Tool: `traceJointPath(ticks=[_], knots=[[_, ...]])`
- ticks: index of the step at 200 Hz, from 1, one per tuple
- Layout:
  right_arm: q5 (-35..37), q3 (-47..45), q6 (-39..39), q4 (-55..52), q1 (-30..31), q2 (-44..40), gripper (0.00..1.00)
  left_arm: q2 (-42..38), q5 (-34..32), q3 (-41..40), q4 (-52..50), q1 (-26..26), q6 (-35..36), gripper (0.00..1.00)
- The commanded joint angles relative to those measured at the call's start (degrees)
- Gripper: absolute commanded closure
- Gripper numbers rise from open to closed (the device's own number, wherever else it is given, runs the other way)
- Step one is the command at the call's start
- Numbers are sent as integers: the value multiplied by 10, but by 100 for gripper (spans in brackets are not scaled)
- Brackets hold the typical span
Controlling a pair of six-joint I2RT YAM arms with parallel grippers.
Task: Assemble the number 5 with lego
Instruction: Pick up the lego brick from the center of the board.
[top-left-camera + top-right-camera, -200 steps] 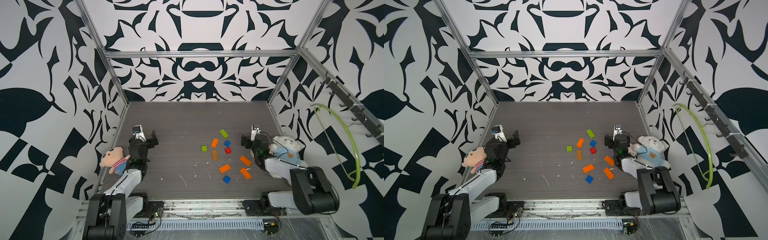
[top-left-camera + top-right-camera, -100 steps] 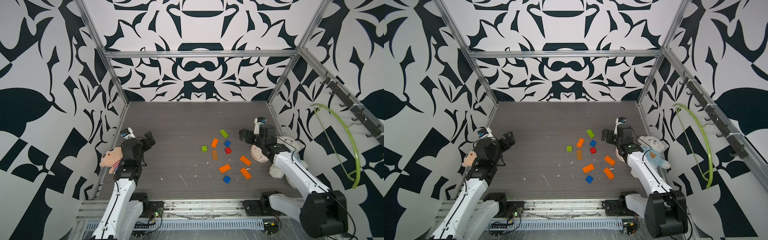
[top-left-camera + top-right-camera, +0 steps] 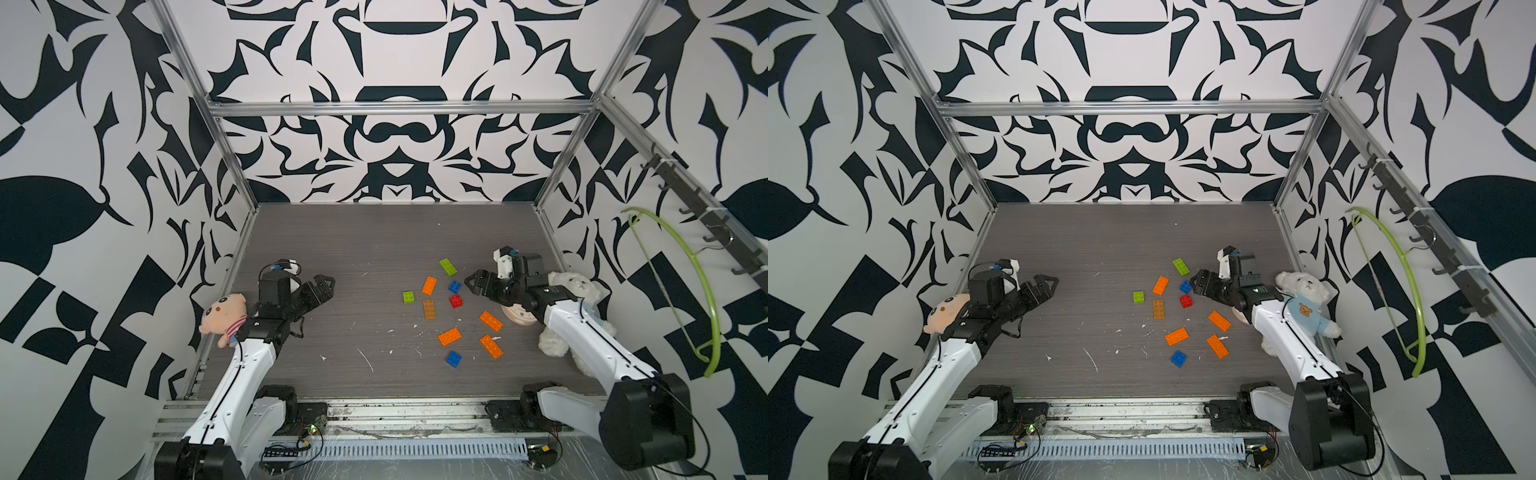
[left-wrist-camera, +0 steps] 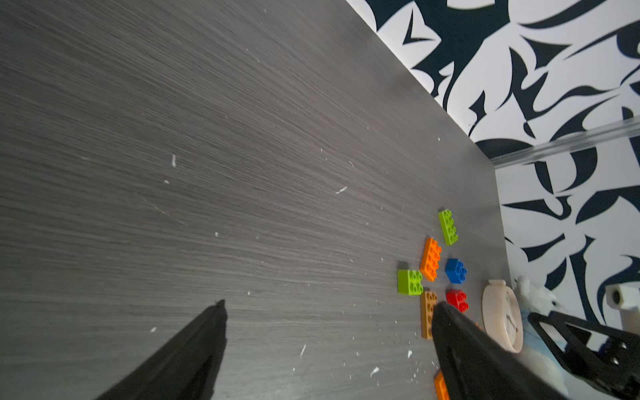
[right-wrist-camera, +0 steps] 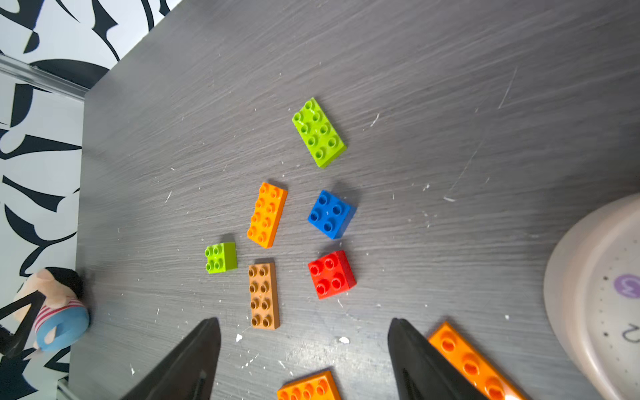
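Observation:
The lego lies loose on the grey table, right of centre: a lime oblong, orange oblongs, a blue brick, a red brick and a small lime one. My right gripper hovers just right of the blue and red bricks. In the right wrist view it stands open, with an orange brick between its fingers and the red brick ahead. My left gripper is open and empty over the table's left half.
A pink plush doll lies at the left table edge beside my left arm. A white teddy and a round cream disc sit under my right arm. A green hanger hangs on the right wall.
Both arms have unfolded and stretched forward over the table. The right gripper has come down towards the bricks, the left has swung towards the middle. No brick has moved.

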Motion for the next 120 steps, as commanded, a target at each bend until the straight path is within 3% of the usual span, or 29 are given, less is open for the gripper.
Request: traceJointPath(ticks=[1, 48, 120], knots=[[-3, 11, 15, -25, 8, -17, 21, 17, 23, 23, -37, -19, 16, 1], [26, 28, 27, -36, 57, 4, 23, 40, -10, 32, -43, -85, 12, 1], [118, 81, 47, -38, 199, 95, 27, 107, -31, 60, -40, -151, 12, 1]])
